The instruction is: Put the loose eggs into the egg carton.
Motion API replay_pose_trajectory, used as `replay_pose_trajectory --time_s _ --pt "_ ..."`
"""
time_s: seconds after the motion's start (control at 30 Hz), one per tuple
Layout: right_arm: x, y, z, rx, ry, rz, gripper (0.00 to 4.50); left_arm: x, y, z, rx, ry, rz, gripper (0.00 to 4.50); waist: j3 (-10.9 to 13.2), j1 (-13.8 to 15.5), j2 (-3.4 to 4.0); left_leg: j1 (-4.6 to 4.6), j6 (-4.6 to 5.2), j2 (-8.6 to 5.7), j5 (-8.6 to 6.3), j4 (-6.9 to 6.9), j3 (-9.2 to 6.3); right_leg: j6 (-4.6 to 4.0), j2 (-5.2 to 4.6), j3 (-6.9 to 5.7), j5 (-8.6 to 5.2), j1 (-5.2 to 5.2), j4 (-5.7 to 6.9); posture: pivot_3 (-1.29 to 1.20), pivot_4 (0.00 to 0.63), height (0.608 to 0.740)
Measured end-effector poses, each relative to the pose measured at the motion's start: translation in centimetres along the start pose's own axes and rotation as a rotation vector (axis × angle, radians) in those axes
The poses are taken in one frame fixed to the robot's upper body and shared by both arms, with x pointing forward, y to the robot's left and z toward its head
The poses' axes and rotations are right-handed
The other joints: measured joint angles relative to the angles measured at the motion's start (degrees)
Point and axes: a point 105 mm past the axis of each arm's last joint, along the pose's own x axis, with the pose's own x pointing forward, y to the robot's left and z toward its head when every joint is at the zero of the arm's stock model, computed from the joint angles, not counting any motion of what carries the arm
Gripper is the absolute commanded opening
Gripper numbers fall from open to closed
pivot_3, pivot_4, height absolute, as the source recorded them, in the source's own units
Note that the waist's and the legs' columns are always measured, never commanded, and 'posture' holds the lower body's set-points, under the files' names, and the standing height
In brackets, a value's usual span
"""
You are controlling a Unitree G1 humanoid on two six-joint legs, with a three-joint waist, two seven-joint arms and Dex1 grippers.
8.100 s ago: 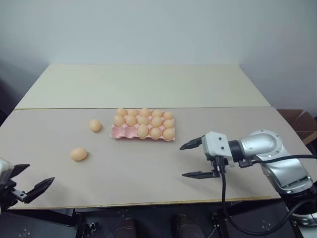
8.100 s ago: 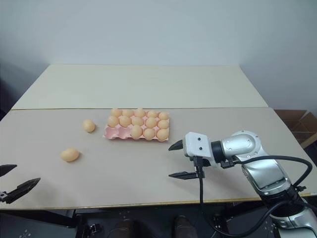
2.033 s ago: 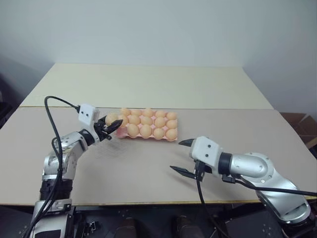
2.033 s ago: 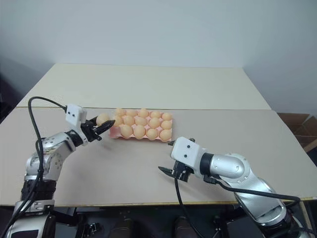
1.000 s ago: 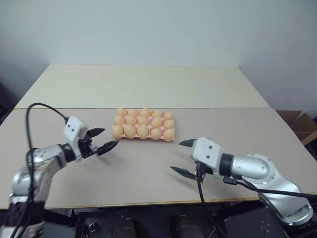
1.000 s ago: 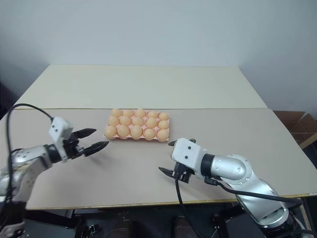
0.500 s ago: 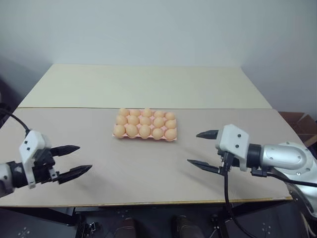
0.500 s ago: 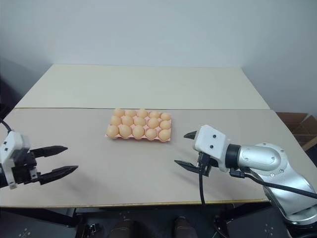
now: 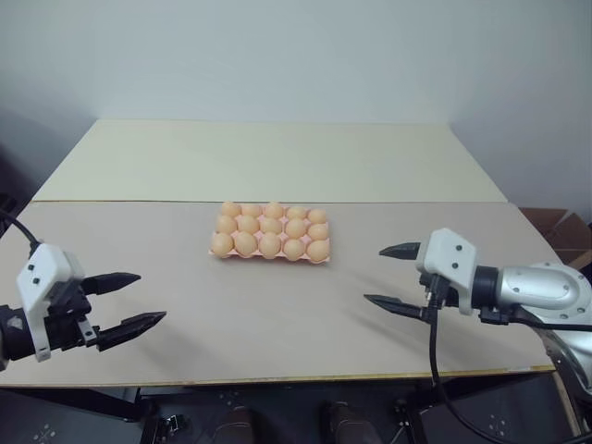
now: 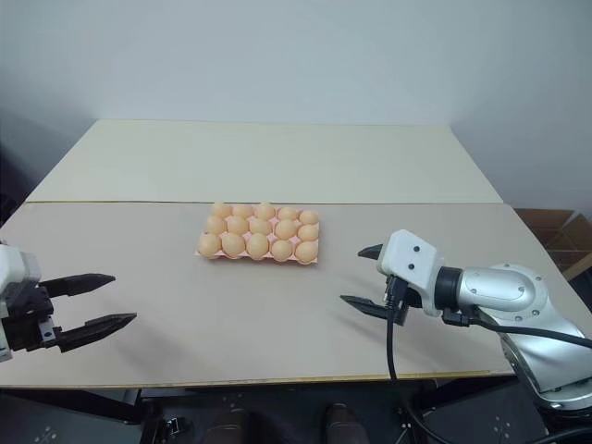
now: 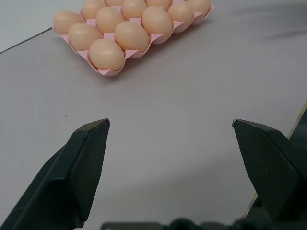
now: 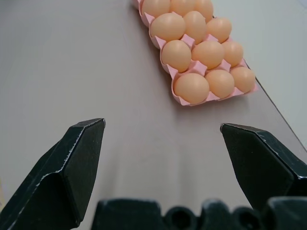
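The pink egg carton (image 9: 250, 256) lies mid-table, and pale orange eggs (image 9: 270, 225) sit in all its cups. Loose eggs are out of view. My left gripper (image 9: 152, 296) hovers open and bare near the table's front left corner, well left of and nearer than the carton. To the carton's right, my right gripper (image 9: 373, 274) is also open and bare, its fingers pointing left. In the left wrist view the carton (image 11: 111, 72) lies beyond that gripper's spread fingers (image 11: 91, 158). The right wrist view likewise has the carton (image 12: 180, 101) far past its wide-apart fingers (image 12: 84, 158).
A paler board (image 9: 268, 157) covers the table's far half, behind a seam just beyond the carton. A cardboard box (image 9: 564, 231) stands off the table's right side. Bare tabletop surrounds the carton on all sides.
My left gripper set an egg at the carton's left end, then drew back open to the front left. The right gripper shifted to the right. The two eggs once lying left are gone.
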Motion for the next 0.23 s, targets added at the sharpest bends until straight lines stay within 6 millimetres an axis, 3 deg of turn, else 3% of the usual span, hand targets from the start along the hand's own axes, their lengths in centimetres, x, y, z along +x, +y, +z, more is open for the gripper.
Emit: replay_pose_trajectory --time_s 0.23 --pt "-0.01 -0.34 0.12 -0.029 -0.008 0.015 4.50 -0.18 -0.08 -0.36 -0.020 0.012 0.011 4.47 0.00 -0.04 0.00 0.00 0.00 0.00 0.00 -0.01 0.01 0.00 0.00 0.01 0.00 -0.01 0.00 0.00 0.150 0.740"
